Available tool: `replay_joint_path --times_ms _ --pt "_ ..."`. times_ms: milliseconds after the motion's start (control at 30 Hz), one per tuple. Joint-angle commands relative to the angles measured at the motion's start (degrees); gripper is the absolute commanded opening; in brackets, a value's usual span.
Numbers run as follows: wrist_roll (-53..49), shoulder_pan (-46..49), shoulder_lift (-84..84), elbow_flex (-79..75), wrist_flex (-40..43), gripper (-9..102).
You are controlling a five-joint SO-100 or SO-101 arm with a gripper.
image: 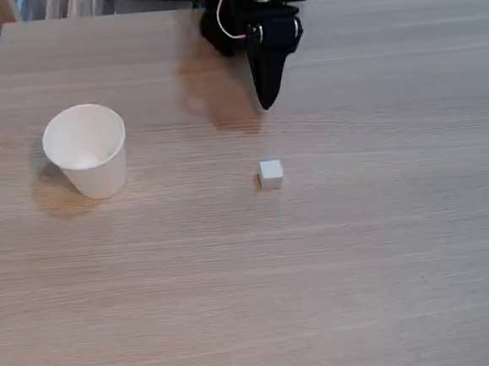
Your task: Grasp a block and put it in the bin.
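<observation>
Below the end effector (264, 105), apart, block (271, 173).

A light wood-grain table (361, 267) carries two items in the fixed view. A white paper cup (87, 150) stands upright at left, well apart from a tiny white cube (271, 173) near centre.

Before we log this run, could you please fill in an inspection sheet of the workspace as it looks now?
Surface: light wood-grain table, no spills seen.
Job's things: white block on the table near centre; white cup standing upright to its left, apart from it, opening up.
Clutter: nothing seen.
Grippers: black gripper points down behind the block, not touching it; jaws look closed, holding nothing.
Cables: white wire looped on the arm.
Surroundings: blurred items beyond the far edge, unidentifiable.
</observation>
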Motion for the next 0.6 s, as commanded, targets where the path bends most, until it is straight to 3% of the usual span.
replay_joint_path --times_ms 0,567 --pt "-0.3 0.1 -0.3 -0.4 -0.2 0" --pt "-1.6 -1.3 -0.3 -0.4 0.0 0"
